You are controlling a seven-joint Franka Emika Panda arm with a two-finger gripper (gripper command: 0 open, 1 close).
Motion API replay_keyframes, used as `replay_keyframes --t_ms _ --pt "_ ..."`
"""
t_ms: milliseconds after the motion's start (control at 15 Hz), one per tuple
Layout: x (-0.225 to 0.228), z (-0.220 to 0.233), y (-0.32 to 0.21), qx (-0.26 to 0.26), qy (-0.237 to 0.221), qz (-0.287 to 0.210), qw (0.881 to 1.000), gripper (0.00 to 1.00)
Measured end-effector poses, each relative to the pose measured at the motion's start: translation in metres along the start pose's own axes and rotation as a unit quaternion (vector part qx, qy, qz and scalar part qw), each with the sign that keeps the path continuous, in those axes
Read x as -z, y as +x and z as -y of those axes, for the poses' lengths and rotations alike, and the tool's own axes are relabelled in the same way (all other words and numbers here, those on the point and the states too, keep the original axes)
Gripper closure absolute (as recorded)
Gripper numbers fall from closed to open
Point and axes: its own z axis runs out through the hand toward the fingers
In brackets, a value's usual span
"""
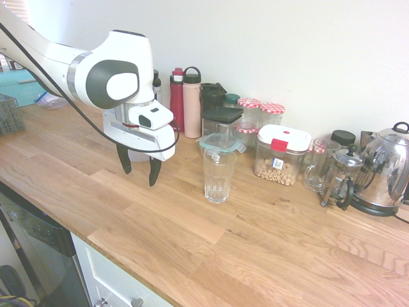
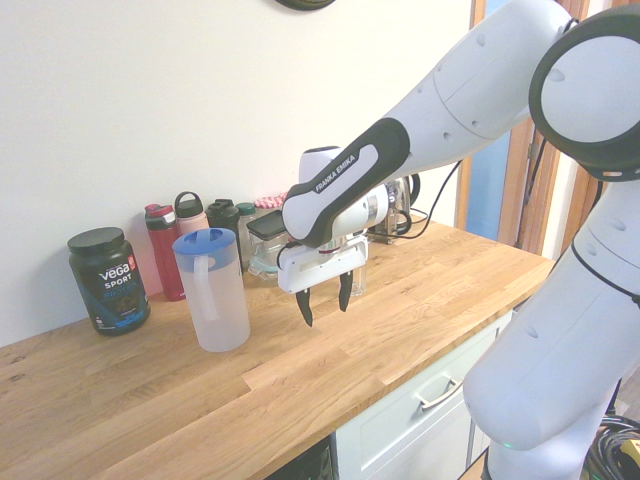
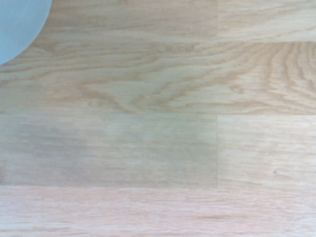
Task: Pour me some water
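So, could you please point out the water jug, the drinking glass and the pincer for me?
Water jug [image 2: 217,305]: second exterior view, on its frosted body.
Drinking glass [image 1: 218,176]: first exterior view, on its ribbed wall.
Pincer [image 2: 324,299]: second exterior view, midway between its open fingertips.

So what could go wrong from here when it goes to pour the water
The jug stands close beside the open gripper, so a sideways approach might knock it over. The empty glass sits among crowded containers; swinging the jug across could hit them. The jug's blue lid is still on, so water may come out unevenly.
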Motion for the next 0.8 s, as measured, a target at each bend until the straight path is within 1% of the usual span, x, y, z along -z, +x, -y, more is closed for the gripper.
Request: replay_keyframes --t_ms 200,333,533,667,800 --pt "-0.001 0.001 0.0 -0.008 -0.001 0.001 1.0 0.0" --pt "0.013 0.011 -0.008 -0.015 0.005 -0.006 1.0 0.0" --pt "0.059 0.032 -0.054 -0.012 0.016 -0.023 1.0 0.0" --pt "0.093 0.037 -0.088 -0.011 0.02 -0.039 0.999 0.0" --pt "0.122 0.049 -0.117 -0.021 0.033 -0.054 0.998 0.0"
